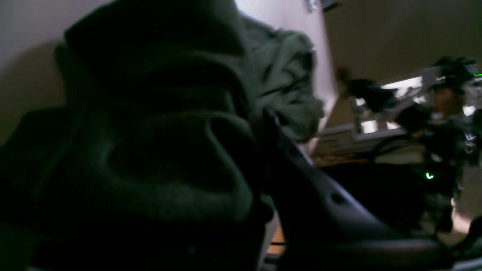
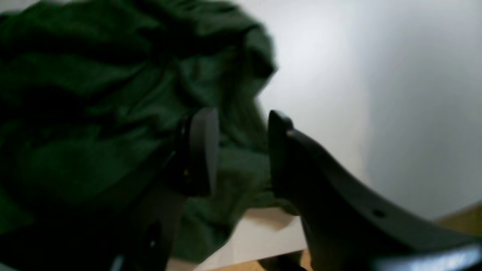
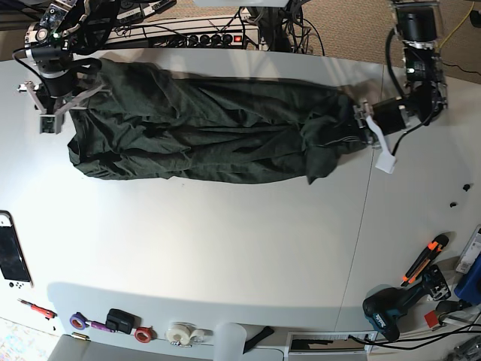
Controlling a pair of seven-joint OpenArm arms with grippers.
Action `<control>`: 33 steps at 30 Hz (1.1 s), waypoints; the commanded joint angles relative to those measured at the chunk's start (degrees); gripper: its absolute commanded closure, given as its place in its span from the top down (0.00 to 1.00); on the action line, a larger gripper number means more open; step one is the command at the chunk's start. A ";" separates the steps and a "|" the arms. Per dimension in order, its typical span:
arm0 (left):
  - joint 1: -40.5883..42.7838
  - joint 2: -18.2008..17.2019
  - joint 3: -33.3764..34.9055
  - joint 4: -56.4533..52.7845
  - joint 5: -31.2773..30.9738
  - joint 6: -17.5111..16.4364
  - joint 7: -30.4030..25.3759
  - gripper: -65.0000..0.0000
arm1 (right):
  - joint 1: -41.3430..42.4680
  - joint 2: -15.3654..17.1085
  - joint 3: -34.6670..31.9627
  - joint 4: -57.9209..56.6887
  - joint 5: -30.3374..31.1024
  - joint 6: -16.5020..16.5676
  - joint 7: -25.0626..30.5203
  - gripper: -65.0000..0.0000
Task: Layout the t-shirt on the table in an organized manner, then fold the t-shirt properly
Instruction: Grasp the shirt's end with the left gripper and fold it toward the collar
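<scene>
Hard to read in the left wrist view: mostly dark, blurred folds of the t-shirt (image 1: 158, 143) filling the picture, with only one finger (image 1: 301, 177) of the left gripper (image 1: 263, 124) showing and the other buried in cloth. Pinching a bunch of that cloth, to judge by how the folds gather at the tip.

Blurred too in the right wrist view, but clearer: both fingers (image 2: 203, 150) of the right gripper (image 2: 241, 146) visible, spread apart, with green fabric lying between and behind them. Cannot tell whether either finger is touching the cloth.

From the base view: t-shirt (image 3: 218, 128) stretched sideways in a long, wrinkled band across the far half of the table (image 3: 225, 248), sleeves and collar lost in the creases. Right gripper (image 3: 60, 101) at the band's left end, reaching down from the far left corner, partly cut off by the picture edge. Left gripper (image 3: 364, 124) at the band's right end, arm bent in from the far right corner, tip hidden under the bunched fabric.
</scene>
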 commanded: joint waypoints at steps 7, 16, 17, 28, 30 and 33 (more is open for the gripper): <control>-0.76 4.42 0.96 7.19 -2.11 -0.87 0.66 0.00 | 0.02 0.68 0.22 0.92 -3.41 -2.71 2.82 0.34; -5.35 9.55 10.71 7.65 9.31 -0.74 -7.67 0.00 | 0.00 0.83 0.22 0.90 -11.10 -7.37 4.44 0.34; -5.84 10.05 11.87 7.65 11.04 -0.55 -8.87 0.00 | 0.00 0.81 0.22 0.90 -11.08 -7.43 4.39 0.34; -7.82 11.63 23.91 7.63 24.96 0.92 -18.27 0.00 | 0.00 0.81 0.22 0.90 -10.95 -7.45 4.09 0.34; -7.82 11.63 25.68 7.63 28.26 0.92 -20.74 0.00 | 0.00 0.81 0.22 0.90 -10.29 -7.45 4.07 0.34; -7.85 11.63 27.61 7.63 30.95 0.92 -23.41 0.00 | 0.00 0.81 0.22 0.92 -10.19 -7.45 4.07 0.34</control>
